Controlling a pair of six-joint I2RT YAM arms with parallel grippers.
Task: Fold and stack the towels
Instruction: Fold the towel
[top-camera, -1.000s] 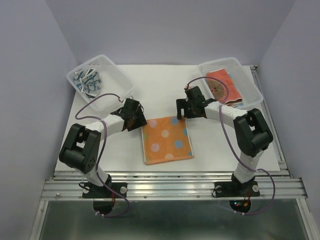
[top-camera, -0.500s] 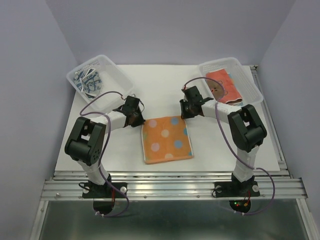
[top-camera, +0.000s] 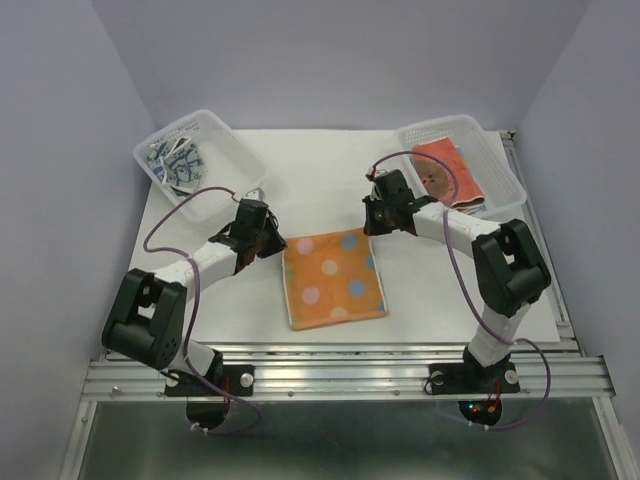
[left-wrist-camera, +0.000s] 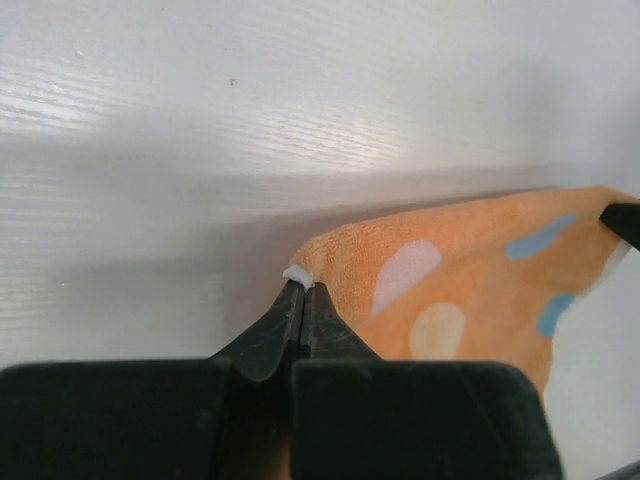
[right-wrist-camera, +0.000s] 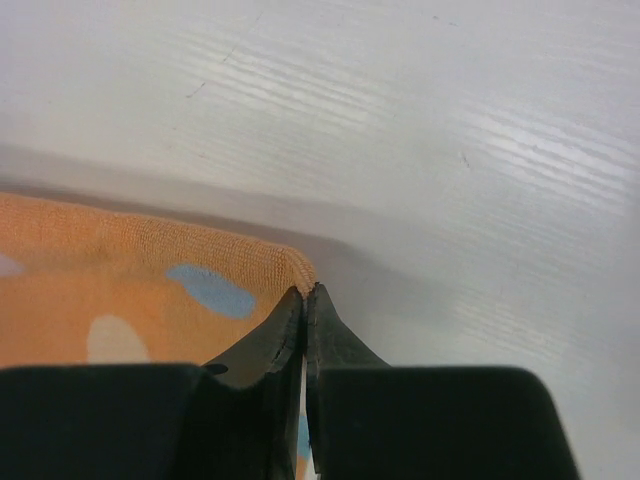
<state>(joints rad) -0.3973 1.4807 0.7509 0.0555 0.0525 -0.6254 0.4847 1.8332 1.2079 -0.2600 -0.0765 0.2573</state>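
- While the orange dotted towel lies flat at the middle of the table, the left gripper is clamped on its far-left corner.
- The right gripper is pinched together on the towel's far-right corner.

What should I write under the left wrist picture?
The left hand pinches a corner of the orange dotted towel on the white table.

The left arm and right arm have white links, black joint housings, black tapered fingers and purple cables.
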